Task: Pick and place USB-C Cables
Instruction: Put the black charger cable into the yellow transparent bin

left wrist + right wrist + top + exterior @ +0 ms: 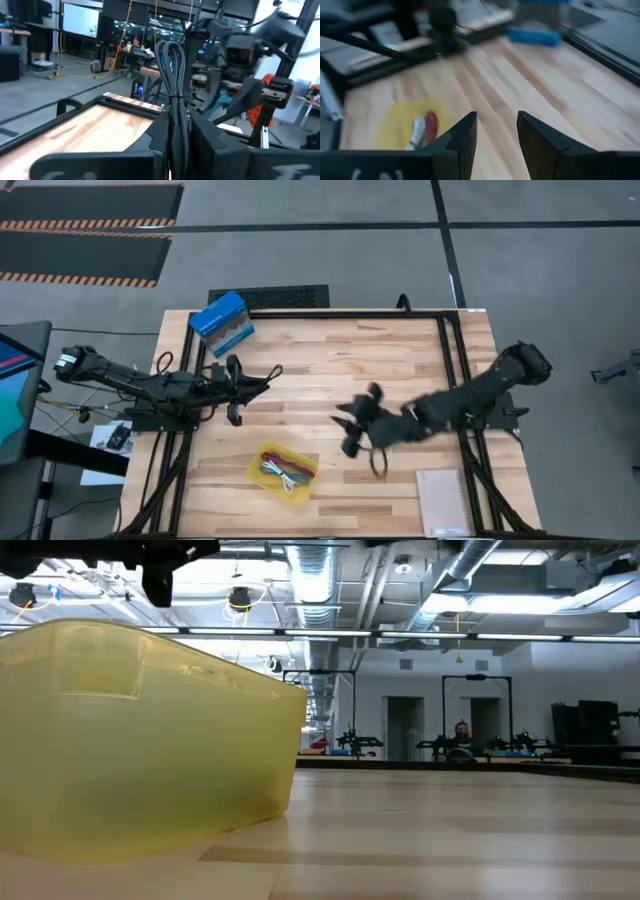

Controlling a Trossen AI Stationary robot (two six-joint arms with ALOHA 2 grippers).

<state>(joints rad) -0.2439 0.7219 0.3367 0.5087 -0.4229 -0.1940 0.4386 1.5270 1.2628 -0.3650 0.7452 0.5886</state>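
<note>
The yellow tray (283, 470), near the counter's (330, 370) 6 o'clock edge, already holds cables: a red one (272, 464), a green one (278, 474) and a white one (293, 485) show. The black cable (172, 85) is clenched in the left claw (268, 378), at 11 o'clock from the tray. The right claw (352, 427), at the tray's 2 o'clock, hangs released and empty. By my reckoning, only this last drop remains.

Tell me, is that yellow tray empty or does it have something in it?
Not empty. From above, the yellow tray holds thin cables, white, green and red; the right wrist view shows them too.
</note>
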